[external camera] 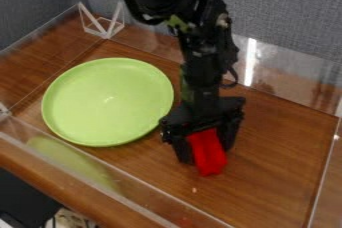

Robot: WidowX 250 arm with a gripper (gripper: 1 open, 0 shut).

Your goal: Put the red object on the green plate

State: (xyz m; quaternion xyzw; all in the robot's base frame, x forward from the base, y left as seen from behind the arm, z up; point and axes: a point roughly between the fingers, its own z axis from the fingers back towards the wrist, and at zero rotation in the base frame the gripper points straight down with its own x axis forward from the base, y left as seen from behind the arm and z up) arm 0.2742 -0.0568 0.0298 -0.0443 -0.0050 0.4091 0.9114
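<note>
- The green plate (107, 102) lies flat on the wooden counter (267, 187), toward nine o'clock from the black hand (202, 132).
- The red bar (207, 154) is in the hand, at about four o'clock from the plate and apart from it.
- The hand is closed, its fingers gripping the bar.
- The bar's upper part is hidden behind the hand; its lower end shows toward six o'clock.

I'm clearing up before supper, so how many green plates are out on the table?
1: the green plate lies on the wooden table, beside the black gripper. No others show.
</note>
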